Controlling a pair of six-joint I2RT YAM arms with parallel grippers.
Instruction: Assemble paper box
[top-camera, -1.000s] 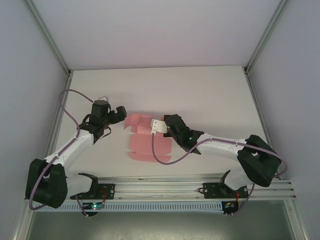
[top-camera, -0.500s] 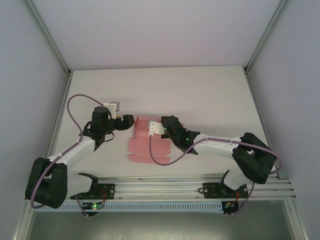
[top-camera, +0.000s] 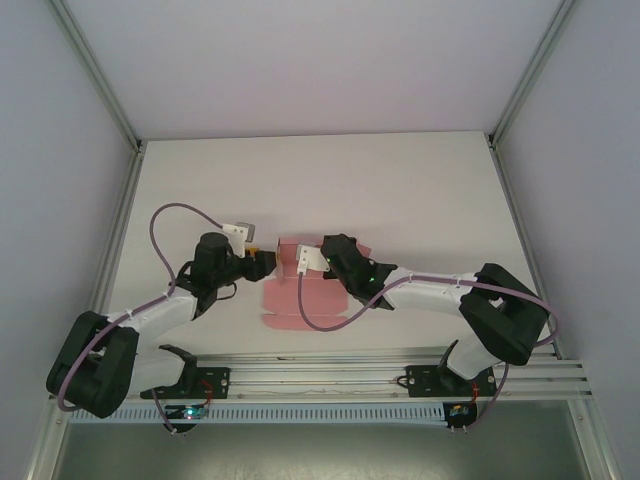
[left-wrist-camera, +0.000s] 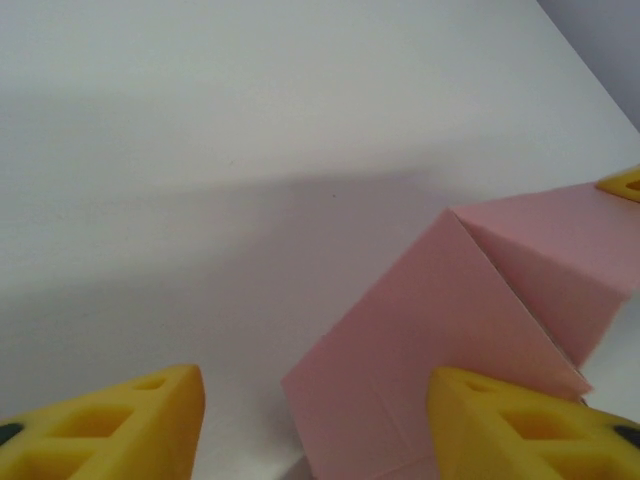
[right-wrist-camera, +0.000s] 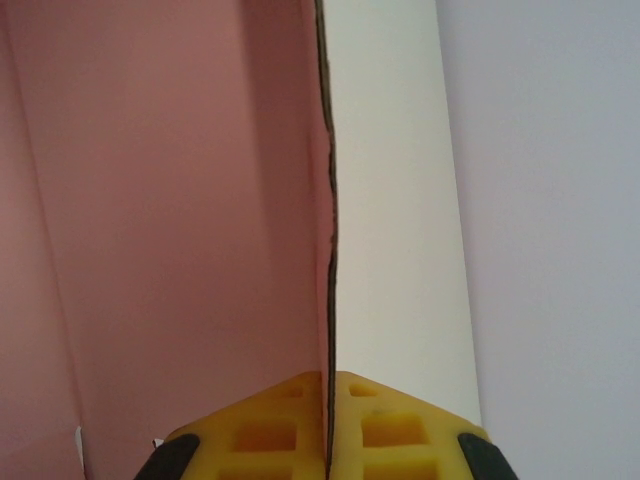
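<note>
A wall of the box (top-camera: 290, 300) is clamped edge-on in the right gripper (right-wrist-camera: 328, 400); its corner is seen just ahead of the released left gripper (top-camera: 262, 263).

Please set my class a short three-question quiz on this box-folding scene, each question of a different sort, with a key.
1. True or false: the right gripper pinches a card edge of the pink box.
2. The left gripper is: A) open; B) shut on the box; C) shut and empty.
3. Fill in: in the top view, the left gripper is at the box's ____ side.
Key: 1 true; 2 A; 3 left.
</note>
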